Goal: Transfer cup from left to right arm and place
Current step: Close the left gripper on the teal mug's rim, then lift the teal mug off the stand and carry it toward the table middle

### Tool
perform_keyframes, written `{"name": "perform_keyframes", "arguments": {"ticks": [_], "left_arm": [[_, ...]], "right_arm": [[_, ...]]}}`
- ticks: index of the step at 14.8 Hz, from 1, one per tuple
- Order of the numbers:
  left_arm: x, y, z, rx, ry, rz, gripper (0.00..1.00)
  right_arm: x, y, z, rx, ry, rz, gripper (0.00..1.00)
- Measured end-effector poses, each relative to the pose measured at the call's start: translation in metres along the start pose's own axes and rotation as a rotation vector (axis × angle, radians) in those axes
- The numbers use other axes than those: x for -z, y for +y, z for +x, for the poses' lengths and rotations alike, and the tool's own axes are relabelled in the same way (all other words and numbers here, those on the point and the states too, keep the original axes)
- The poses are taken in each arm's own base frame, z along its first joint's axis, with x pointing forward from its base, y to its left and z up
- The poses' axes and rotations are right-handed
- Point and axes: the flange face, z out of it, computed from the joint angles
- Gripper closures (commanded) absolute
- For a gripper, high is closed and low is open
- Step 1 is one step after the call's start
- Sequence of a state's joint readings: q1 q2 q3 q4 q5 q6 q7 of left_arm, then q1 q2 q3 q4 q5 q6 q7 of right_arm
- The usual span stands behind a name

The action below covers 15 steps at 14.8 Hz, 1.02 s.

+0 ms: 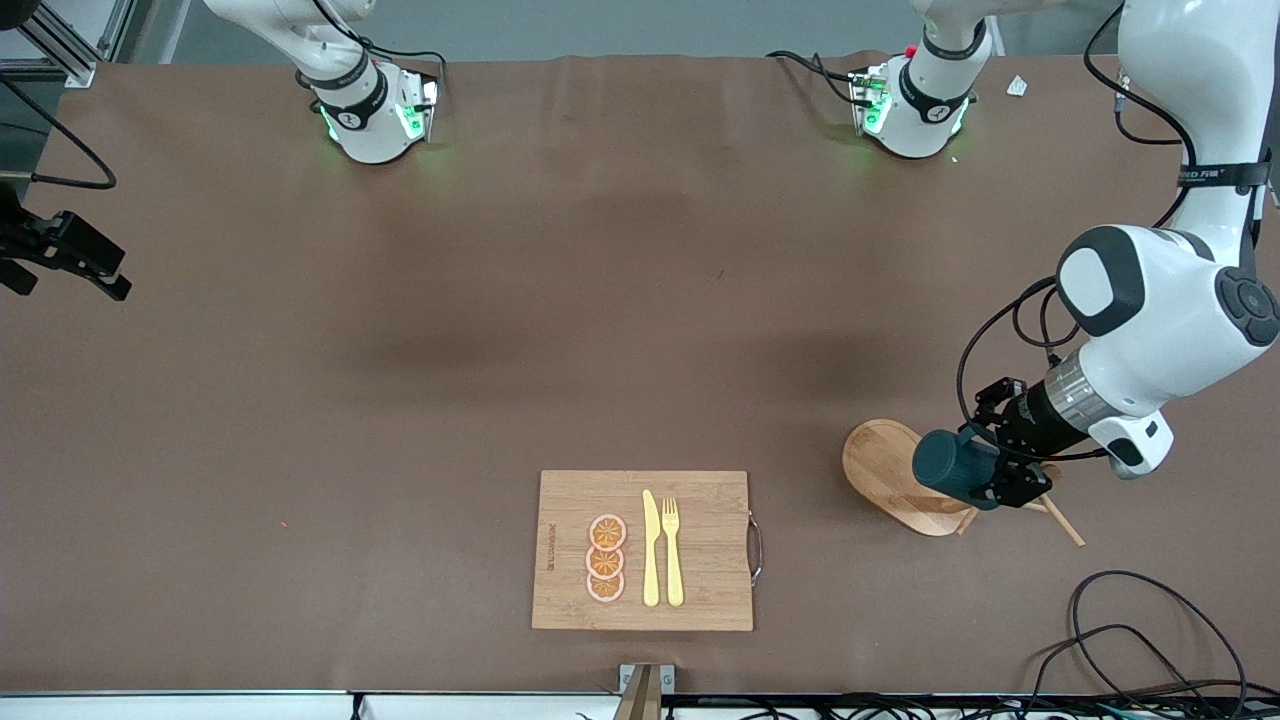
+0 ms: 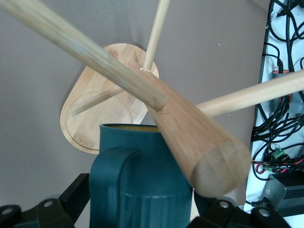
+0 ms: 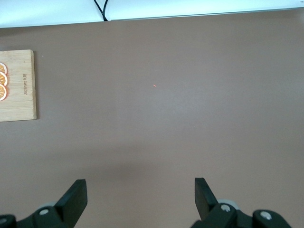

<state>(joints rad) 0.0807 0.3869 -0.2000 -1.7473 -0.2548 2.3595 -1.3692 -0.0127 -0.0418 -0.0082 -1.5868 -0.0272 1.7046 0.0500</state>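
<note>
Cables (image 1: 1130, 640) lie in loops at the worktop's (image 1: 400, 350) near edge, toward the left arm's end. Cutting board (image 1: 700, 550), light bamboo with a metal handle on one side, sits near the front camera around mid-worktop; on it three orange slices (image 1: 606, 558) in a column, beside them a yellow plastic knife (image 1: 651, 550) and fork (image 1: 672, 550) lying parallel.

Left gripper (image 1: 1000, 470) is over the mug tree (image 1: 890, 475) (wooden, oval flat base, round pegs off a thick post) and is open around the cup (image 1: 955, 466), about to close on it. Cup is dark teal, ribbed, tipped on its side in the front view, up off the worktop, over the oval base. In the left wrist view the cup (image 2: 137, 180) shows its loop handle and a strip of yellow inside the rim, black fingers (image 2: 76, 194) on either side of it. Mug tree post (image 2: 190, 137) crosses right in front of the cup and touches or nearly touches its rim; pegs fan out around it, crowding the way.

Right gripper (image 1: 70, 262) hangs at the right arm's end of the worktop, waiting. Right wrist view shows it (image 3: 140, 197) spread wide over bare brown worktop, holding nothing, with a corner of the cutting board (image 3: 19, 90) in sight.

Worktop covering is matte brown, smooth.
</note>
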Motion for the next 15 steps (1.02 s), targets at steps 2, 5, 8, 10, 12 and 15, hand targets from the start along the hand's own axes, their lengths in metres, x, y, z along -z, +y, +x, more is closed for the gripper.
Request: {"name": "perform_keyframes", "arguments": {"ticks": [2,5,8,10,12,15], "left_arm": [[-0.002,0.001,0.001,0.001,-0.001,0.0,0.3],[-0.001,0.003,0.0,0.001,-0.002,-0.005,0.47],[0.003,0.007,-0.002,-0.004,-0.004,-0.017,0.47],[0.013,0.016,-0.018,-0.027,-0.018,-0.039,0.47],[0.029,0.024,-0.042,-0.062,-0.038,-0.052,0.47],[0.065,0.027,-0.083,-0.143,-0.046,-0.031,0.49]], "right_arm": [[0.0,0.0,0.0,0.0,0.0,0.0,0.0],[0.0,0.0,0.0,0.0,0.0,0.0,0.0],[0.0,0.0,0.0,0.0,-0.001,0.0,0.0],[-0.001,0.0,0.0,0.0,-0.001,0.0,0.0],[-0.001,0.0,0.0,-0.001,-0.001,0.0,0.0],[-0.001,0.0,0.0,-0.001,0.0,0.0,0.0]]}}
